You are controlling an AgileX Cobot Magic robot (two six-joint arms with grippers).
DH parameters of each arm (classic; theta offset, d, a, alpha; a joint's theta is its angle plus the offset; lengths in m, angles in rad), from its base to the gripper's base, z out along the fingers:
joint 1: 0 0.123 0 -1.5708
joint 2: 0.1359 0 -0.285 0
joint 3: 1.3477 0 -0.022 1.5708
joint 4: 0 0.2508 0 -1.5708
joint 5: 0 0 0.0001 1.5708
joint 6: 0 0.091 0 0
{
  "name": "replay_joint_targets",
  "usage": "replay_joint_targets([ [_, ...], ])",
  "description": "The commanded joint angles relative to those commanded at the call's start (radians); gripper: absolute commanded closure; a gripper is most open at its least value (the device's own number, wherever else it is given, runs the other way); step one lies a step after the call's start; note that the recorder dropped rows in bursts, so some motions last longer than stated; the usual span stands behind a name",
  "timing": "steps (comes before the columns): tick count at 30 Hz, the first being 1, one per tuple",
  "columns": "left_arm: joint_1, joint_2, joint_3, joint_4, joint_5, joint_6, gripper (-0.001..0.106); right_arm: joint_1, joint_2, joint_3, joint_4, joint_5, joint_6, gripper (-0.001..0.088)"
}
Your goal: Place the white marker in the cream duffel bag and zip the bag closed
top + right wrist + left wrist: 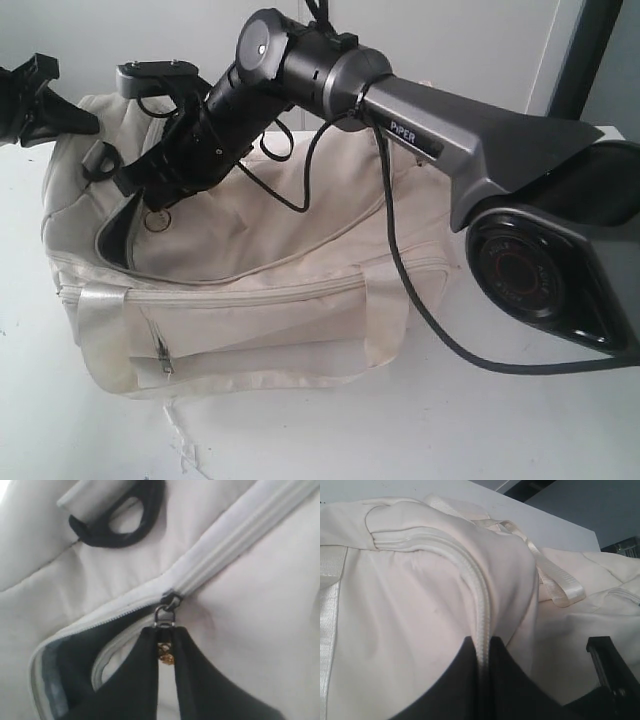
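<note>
The cream duffel bag (260,310) lies on a white table (420,430). My right gripper (140,187) reaches across to the bag's left end. There it is shut on the metal zip pull (165,656), just behind the slider (170,600) of the top zip (235,545). On one side of the slider the zip is closed. On the other side it gapes and shows black lining (70,670). My left gripper (481,642) is shut on the bag's zip seam (475,585) at the far left end (85,122). The white marker is hidden.
A black strap clip (115,525) hangs at the bag's end beside the slider. A front pocket zip (250,297) with its pull (163,360) runs along the near side. The right arm's cable (420,310) drapes over the bag. A webbing handle (560,582) lies on top.
</note>
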Motion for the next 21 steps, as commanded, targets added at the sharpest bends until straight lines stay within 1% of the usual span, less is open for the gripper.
replay_joint_targets([
  [2, 0.0, 0.0, 0.0, -0.002, -0.01, 0.0, 0.105, 0.002, 0.0, 0.0, 0.03, 0.002, -0.002, 0.0868],
  [5, 0.0, 0.0, 0.0, -0.033, -0.017, 0.0, 0.105, 0.002, -0.002, 0.0, 0.103, 0.002, -0.052, 0.0868],
  [7, 0.0, 0.0, 0.0, -0.042, -0.017, 0.0, 0.105, 0.002, -0.002, 0.0, 0.137, -0.02, -0.072, 0.0868],
  [9, 0.0, 0.0, 0.0, -0.042, -0.022, 0.002, 0.1, 0.002, -0.002, 0.0, 0.154, -0.048, -0.08, 0.0868],
  [10, 0.0, 0.0, 0.0, -0.042, -0.022, 0.011, 0.096, 0.002, -0.002, 0.0, 0.154, -0.058, -0.08, 0.0868],
  [11, 0.0, 0.0, 0.0, -0.039, -0.022, 0.025, 0.089, 0.002, -0.002, 0.0, 0.154, -0.07, -0.083, 0.0868],
  [13, 0.0, 0.0, 0.0, -0.025, -0.026, 0.028, 0.072, 0.002, -0.002, 0.0, 0.154, -0.087, -0.085, 0.0868],
  [15, 0.0, 0.0, 0.0, -0.014, -0.026, 0.028, 0.048, 0.002, -0.002, 0.0, 0.154, -0.092, -0.091, 0.0868],
  [17, 0.0, 0.0, 0.0, -0.014, -0.038, 0.028, 0.031, 0.002, -0.002, 0.0, 0.152, -0.093, -0.091, 0.0868],
  [18, 0.0, 0.0, 0.0, -0.014, -0.048, 0.026, 0.027, 0.002, -0.002, 0.0, 0.152, -0.096, -0.091, 0.0868],
  [21, -0.002, 0.009, 0.0, -0.02, -0.072, 0.026, 0.028, 0.003, -0.002, 0.0, 0.152, -0.098, -0.091, 0.0868],
])
